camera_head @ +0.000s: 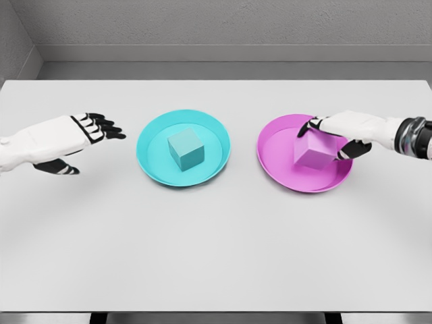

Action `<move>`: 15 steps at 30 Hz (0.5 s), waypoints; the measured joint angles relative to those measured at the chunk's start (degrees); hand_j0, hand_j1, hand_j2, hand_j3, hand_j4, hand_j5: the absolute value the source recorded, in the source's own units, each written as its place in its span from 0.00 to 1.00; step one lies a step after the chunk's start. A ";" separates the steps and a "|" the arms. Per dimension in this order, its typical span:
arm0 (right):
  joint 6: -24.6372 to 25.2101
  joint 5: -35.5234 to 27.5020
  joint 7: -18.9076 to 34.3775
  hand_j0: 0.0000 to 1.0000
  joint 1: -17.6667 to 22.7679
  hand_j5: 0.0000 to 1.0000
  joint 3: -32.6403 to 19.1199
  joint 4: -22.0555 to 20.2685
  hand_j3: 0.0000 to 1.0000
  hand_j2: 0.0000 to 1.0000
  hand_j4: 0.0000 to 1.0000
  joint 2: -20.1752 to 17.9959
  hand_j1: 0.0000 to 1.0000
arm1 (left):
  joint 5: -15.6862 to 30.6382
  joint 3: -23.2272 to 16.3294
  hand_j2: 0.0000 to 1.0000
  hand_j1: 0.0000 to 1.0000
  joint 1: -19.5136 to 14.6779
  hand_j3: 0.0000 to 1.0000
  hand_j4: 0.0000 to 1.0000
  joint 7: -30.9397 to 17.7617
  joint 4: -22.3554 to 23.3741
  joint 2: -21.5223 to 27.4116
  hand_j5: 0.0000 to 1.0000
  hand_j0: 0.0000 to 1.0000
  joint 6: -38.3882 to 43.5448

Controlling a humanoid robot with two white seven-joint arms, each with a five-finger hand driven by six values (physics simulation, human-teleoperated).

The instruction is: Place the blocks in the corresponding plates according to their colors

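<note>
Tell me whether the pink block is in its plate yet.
In. The pink block sits inside the pink plate, with the right hand gripping it.

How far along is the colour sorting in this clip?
Done: the cyan block sits in the cyan plate, left hand open beside it. In hand: the right hand grips the pink block inside the pink plate. Left: release it.
</note>
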 measured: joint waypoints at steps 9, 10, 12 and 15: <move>3.06 -0.07 -0.01 1.00 0.09 1.00 0.37 0.08 1.00 1.00 1.00 0.75 1.00 | 0.03 0.39 1.00 1.00 0.00 1.00 1.00 -0.03 -0.30 0.28 1.00 1.00 0.00; 3.17 -0.08 -0.01 1.00 0.00 1.00 0.39 0.03 1.00 1.00 1.00 0.78 1.00 | 0.03 0.40 1.00 1.00 0.00 1.00 1.00 -0.03 -0.30 0.28 1.00 1.00 0.00; 3.30 -0.05 -0.01 1.00 -0.09 1.00 0.30 -0.08 1.00 1.00 1.00 0.77 1.00 | 0.03 0.41 1.00 1.00 0.00 1.00 1.00 -0.06 -0.31 0.29 1.00 1.00 0.00; 3.39 -0.03 -0.02 1.00 -1.23 1.00 -0.04 -0.25 1.00 1.00 1.00 0.68 1.00 | 0.03 0.37 1.00 1.00 0.00 1.00 1.00 -0.08 -0.31 0.29 1.00 1.00 0.00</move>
